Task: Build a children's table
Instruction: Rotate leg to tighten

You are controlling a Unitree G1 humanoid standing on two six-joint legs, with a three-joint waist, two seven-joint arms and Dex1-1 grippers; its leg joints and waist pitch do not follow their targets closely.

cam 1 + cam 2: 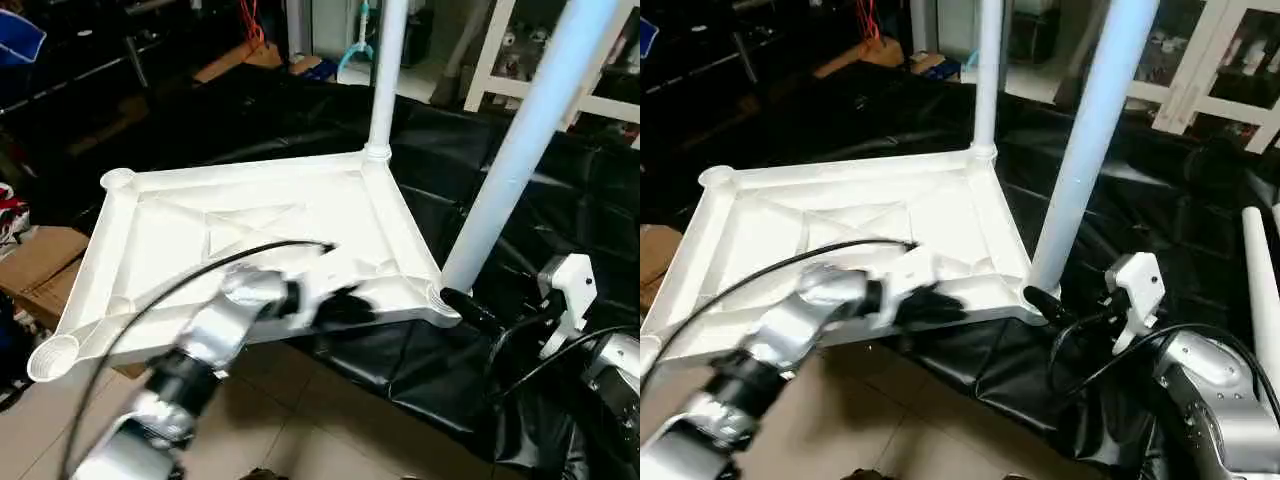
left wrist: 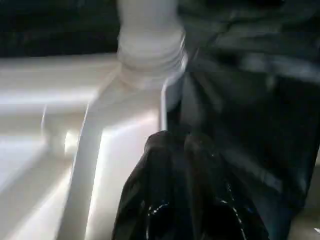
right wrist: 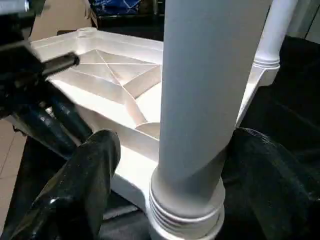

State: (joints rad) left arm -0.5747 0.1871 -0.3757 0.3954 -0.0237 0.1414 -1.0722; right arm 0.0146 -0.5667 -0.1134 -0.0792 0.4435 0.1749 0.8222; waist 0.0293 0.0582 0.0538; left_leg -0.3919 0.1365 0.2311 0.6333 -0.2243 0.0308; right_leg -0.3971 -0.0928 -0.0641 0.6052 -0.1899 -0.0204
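The right gripper (image 3: 165, 200) is spread wide, one finger on each side of the base of the near leg (image 1: 520, 150) without clamping it. That leg rises steeply from the near right corner socket of the upturned table top (image 1: 250, 240), which rests on black sheeting (image 1: 500, 180). The left gripper (image 1: 345, 308), almost closed and empty, is moving in the air over the top's near edge. A second leg (image 1: 385, 70) stands at the far right corner; the two left sockets are empty.

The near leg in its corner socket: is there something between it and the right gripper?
Nothing visible stands between them. The right gripper is open, with its black fingers on either side of the near leg, just above the corner socket of the table top.
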